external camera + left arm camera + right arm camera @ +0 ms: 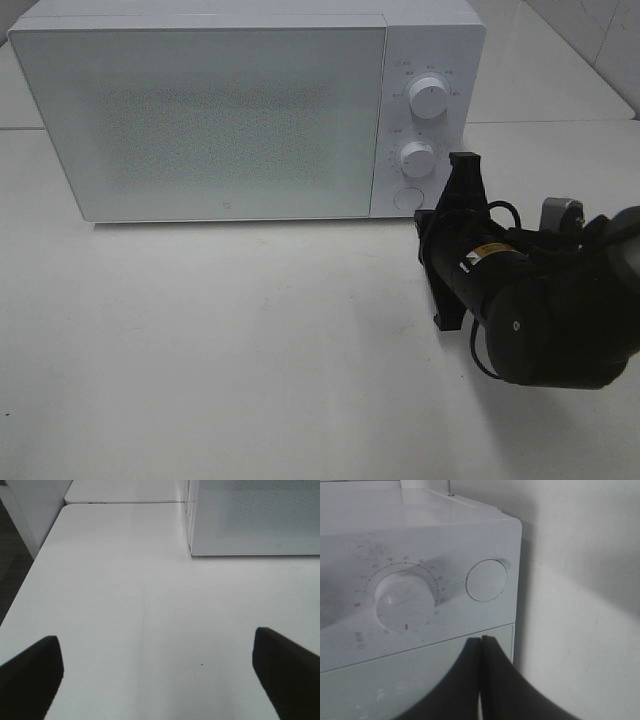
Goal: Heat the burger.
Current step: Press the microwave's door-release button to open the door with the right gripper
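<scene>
The burger is out of view in every frame. The white microwave [200, 110] stands at the back of the table with its door shut. My right gripper [463, 163] is shut with nothing in it. It hovers just in front of the control panel, close to the round button [405, 198] below the lower knob [417, 157]. In the right wrist view its fingertips [481, 639] meet below the timer knob [402, 600] and the round button [486, 580]. My left gripper [156, 637] stands wide open over bare table, left of the microwave [255, 515].
An upper knob [430, 97] sits on the panel. The white table [220, 350] runs in front of the microwave; its left edge [30, 575] drops to a dark floor. A wall stands close to the microwave's right side.
</scene>
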